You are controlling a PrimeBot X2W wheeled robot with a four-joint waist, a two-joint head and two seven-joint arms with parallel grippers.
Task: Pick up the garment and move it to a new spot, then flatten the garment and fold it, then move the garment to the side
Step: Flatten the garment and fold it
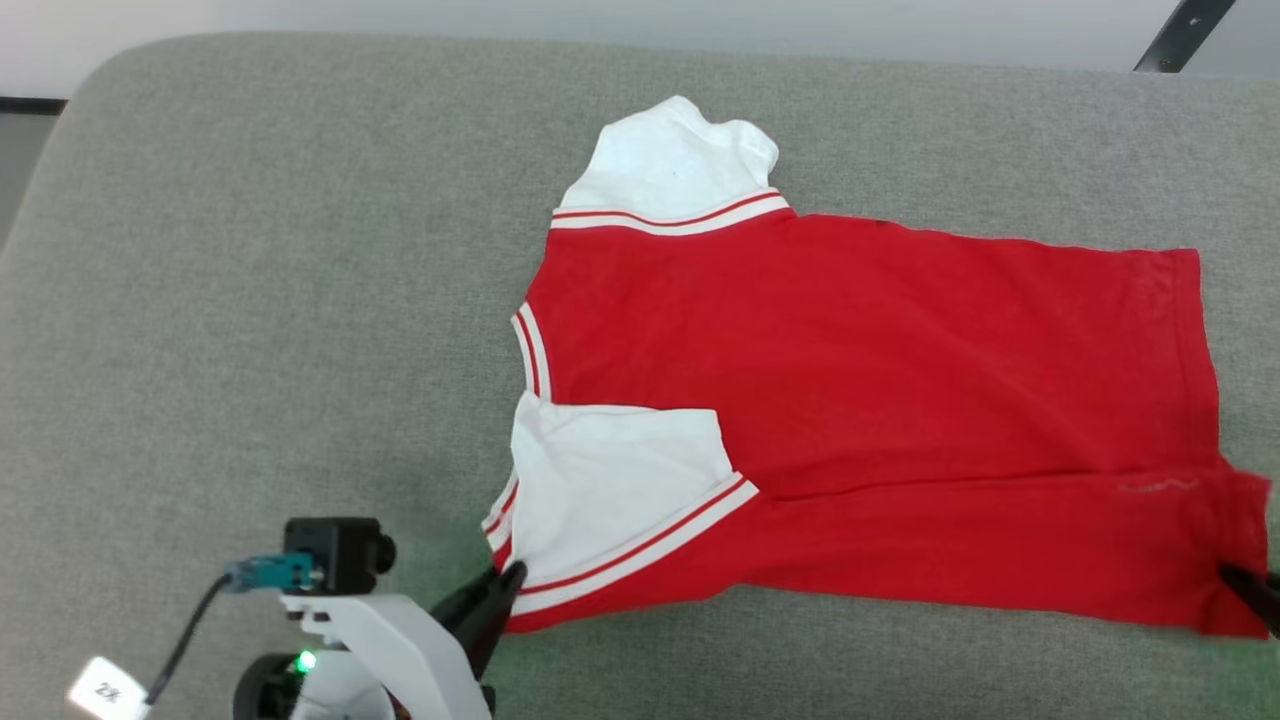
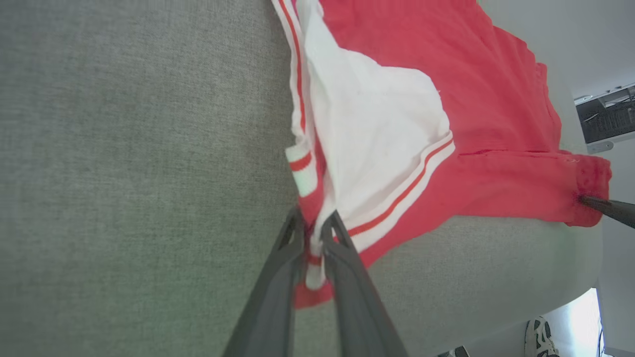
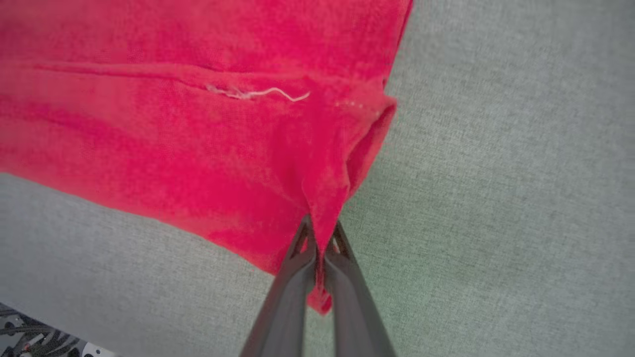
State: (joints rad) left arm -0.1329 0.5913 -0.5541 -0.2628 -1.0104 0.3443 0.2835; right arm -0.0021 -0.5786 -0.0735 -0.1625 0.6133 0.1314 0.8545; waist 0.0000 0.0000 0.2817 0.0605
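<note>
The garment (image 1: pixel 850 380), a red jersey with white sleeves and striped trim, lies spread on the grey surface (image 1: pixel 250 300), plain red side up, its lettering hidden. Its near long edge is folded over onto the body, one white sleeve (image 1: pixel 610 490) on top. My left gripper (image 1: pixel 508 580) is shut on the near shoulder corner, striped trim (image 2: pixel 313 233) pinched between its fingers (image 2: pixel 278 277). My right gripper (image 1: pixel 1255 590) is shut on the near hem corner (image 3: pixel 322 233) at the right edge of the head view; in the left wrist view the right gripper (image 2: pixel 585 201) holds the far red corner.
The grey padded surface (image 3: pixel 496 198) stretches wide to the left of the garment. Its edge shows beyond the far red corner in the left wrist view. A person's shoe (image 2: pixel 538 337) stands on the floor beyond the edge. A dark bar (image 1: pixel 1185 35) leans at the top right.
</note>
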